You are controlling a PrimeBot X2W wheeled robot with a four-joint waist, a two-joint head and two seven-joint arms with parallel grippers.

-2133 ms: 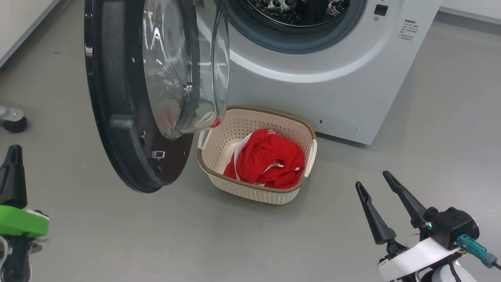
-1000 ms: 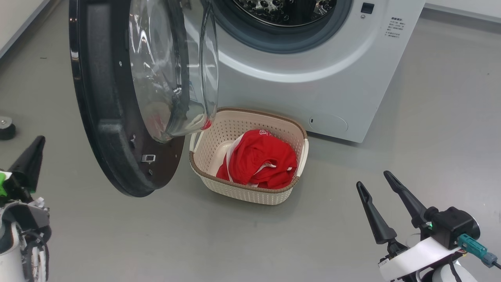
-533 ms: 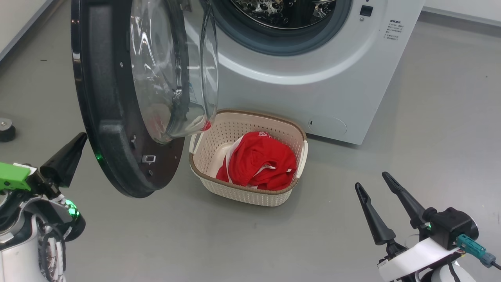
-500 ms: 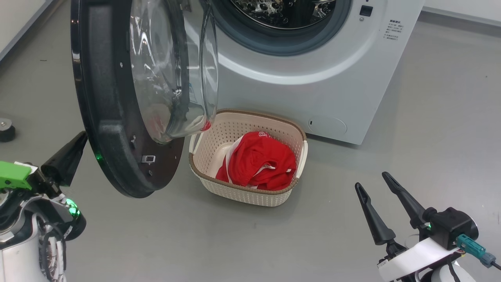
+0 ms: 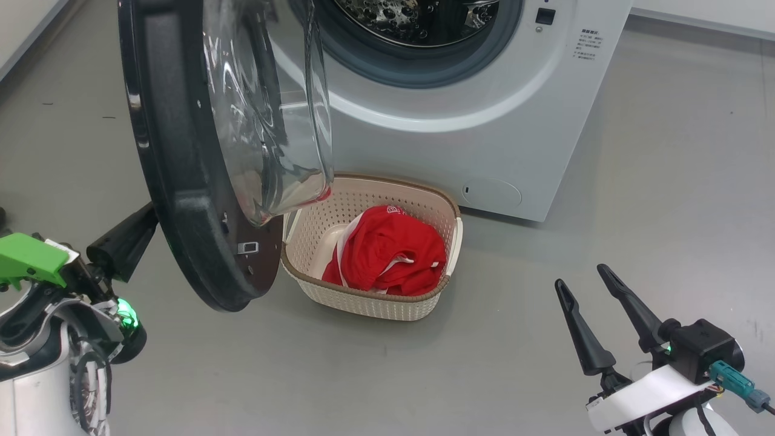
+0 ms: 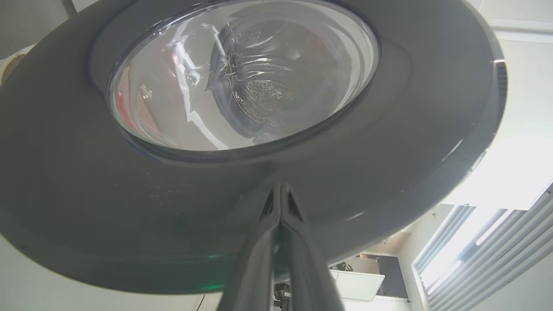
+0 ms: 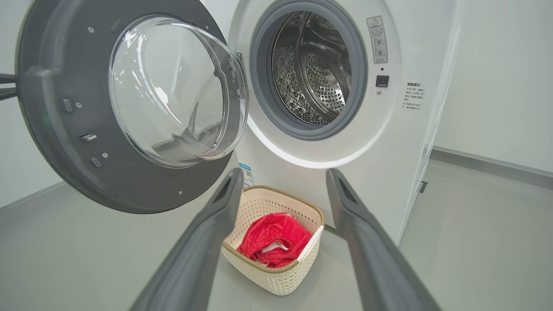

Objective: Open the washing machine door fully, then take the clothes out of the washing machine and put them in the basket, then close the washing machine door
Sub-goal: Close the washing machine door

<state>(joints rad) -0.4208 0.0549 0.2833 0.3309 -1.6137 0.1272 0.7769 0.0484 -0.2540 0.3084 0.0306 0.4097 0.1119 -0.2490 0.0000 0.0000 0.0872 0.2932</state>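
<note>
Left fingers (image 5: 124, 242) pressed together, holding nothing, tip at the outer face of the washing machine door (image 5: 181, 181), about mid-height, near its free edge. In the left wrist view the tip sits at or just off the glossy panel (image 6: 129, 207); can't confirm contact. Right fingers (image 5: 578, 330) spread wide, empty, parked well clear of everything. Clothes (image 5: 387, 254) are in the basket (image 5: 363, 300), on the floor (image 5: 636, 181) just in front of the washing machine (image 5: 436, 139); drum (image 7: 315, 73) looks empty. Only the door close is left, I'd say. 3 risks: the narrow tip skids off the slick panel mid-push; the push swings the door without latching it; the door's lower rim and glass bowl (image 5: 284, 133) hang over the basket's corner and could clip it.
</note>
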